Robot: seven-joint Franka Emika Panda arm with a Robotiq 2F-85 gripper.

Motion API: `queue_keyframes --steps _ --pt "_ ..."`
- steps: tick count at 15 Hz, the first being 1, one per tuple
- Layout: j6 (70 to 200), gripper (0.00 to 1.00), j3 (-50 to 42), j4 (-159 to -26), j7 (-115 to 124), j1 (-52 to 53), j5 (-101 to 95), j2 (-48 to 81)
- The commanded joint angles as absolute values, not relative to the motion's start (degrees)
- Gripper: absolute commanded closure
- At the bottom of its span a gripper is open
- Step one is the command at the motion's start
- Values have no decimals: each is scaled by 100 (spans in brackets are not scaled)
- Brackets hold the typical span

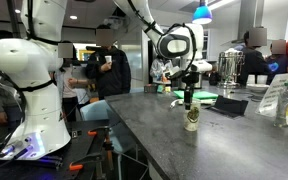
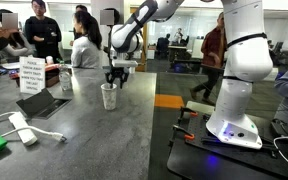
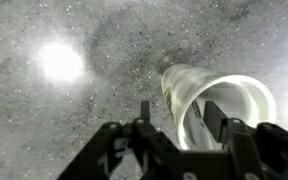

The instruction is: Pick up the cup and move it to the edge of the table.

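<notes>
The cup [image 1: 192,119] is an off-white paper cup standing upright on the dark grey table [image 1: 184,152]; it also shows in an exterior view [image 2: 109,97]. My gripper's fingertips reach down past its rim, as the exterior view [image 2: 114,79] also shows. In the wrist view the cup [image 3: 189,85] is seen from above with its mouth open. My gripper [image 3: 179,108] is open, with one finger outside the cup's wall and the other inside its mouth. I cannot tell whether either finger touches the cup.
Steel urns [image 1: 227,66] and a standing sign [image 1: 274,97] are at the table's far end. A flip-up hatch cover [image 2: 44,103], a sign [image 2: 30,72] and a white charger with cable [image 2: 22,128] lie beside the cup. The robot base [image 2: 234,110] stands off the table edge. People stand behind.
</notes>
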State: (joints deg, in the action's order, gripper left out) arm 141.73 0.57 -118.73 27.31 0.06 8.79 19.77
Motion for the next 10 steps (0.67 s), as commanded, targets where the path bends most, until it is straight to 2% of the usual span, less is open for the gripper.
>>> queue_keyframes --steps 1,4,5,10 --pt "14131 68 -20 -11750 2653 120 1039 2078" --pt "14160 94 -27 -11795 2607 149 1012 2116" --pt "14174 99 -35 -11812 2592 159 987 2122" --pt "14263 97 -109 -11914 2453 200 786 1962"
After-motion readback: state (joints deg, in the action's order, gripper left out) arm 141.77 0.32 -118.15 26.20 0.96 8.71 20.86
